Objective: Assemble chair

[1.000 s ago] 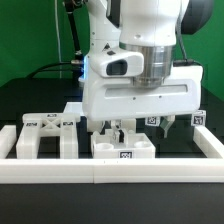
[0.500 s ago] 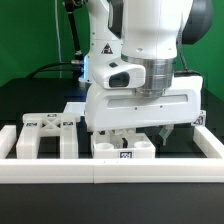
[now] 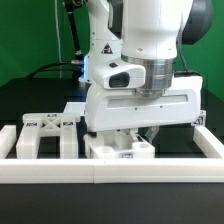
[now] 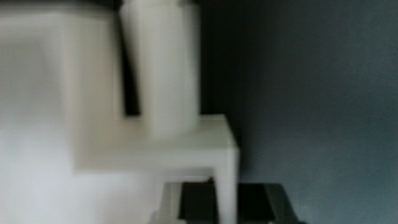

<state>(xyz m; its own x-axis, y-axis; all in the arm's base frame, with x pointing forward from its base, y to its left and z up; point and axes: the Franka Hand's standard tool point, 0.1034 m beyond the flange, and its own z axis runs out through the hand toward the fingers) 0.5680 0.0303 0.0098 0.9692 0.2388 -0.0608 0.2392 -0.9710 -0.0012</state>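
A chunky white chair piece (image 3: pixel 118 149) stands just behind the front rail, under the arm's big white hand. My gripper (image 3: pixel 128 134) reaches down into it, its fingertips largely hidden by the piece. In the wrist view the same chair piece (image 4: pixel 160 120) fills the left half of the picture. A thin white wall of it runs down between the two dark fingers (image 4: pixel 267 205) of my gripper (image 4: pixel 228 205), whose jaws are shut on that wall. A second white chair part, a legged frame (image 3: pixel 45 134) with small tags, stands at the exterior view's left.
A long low white border rail (image 3: pixel 110 173) runs along the table's front. Another white part (image 3: pixel 74 108) lies behind the legged frame. Small tagged pieces (image 3: pixel 197 119) sit at the exterior view's right, beside the hand. The table top is black.
The jaws went from wide open to shut on the piece's thin wall. The piece shifted slightly toward the exterior view's left, and its front tag still shows.
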